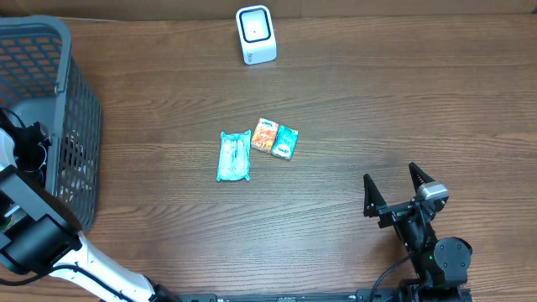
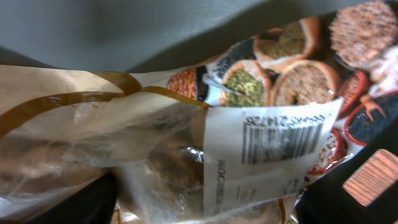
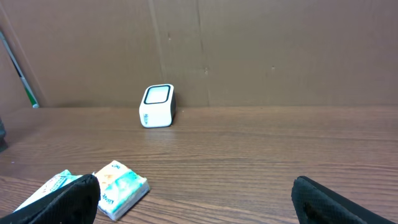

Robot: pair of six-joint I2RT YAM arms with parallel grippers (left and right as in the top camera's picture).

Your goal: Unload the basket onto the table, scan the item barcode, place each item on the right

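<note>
In the left wrist view a clear bag (image 2: 155, 155) of brownish food fills the frame, with a printed panel of spice bowls. Its white label carries a barcode (image 2: 283, 140) and faces the camera. My left gripper (image 2: 199, 208) is open, its dark fingers (image 2: 74, 208) standing either side of the bag. In the overhead view the left arm (image 1: 25, 226) reaches into the grey basket (image 1: 80, 126), where that gripper still shows. The white scanner (image 1: 256, 33) stands at the table's far edge. My right gripper (image 1: 403, 189) rests open and empty near the front right.
A teal pack (image 1: 235, 157) and an orange and teal tissue pack (image 1: 275, 138) lie mid-table. The tissue pack (image 3: 121, 186) also shows low left in the right wrist view, with the scanner (image 3: 157, 106) before a cardboard wall. The basket occupies the left edge.
</note>
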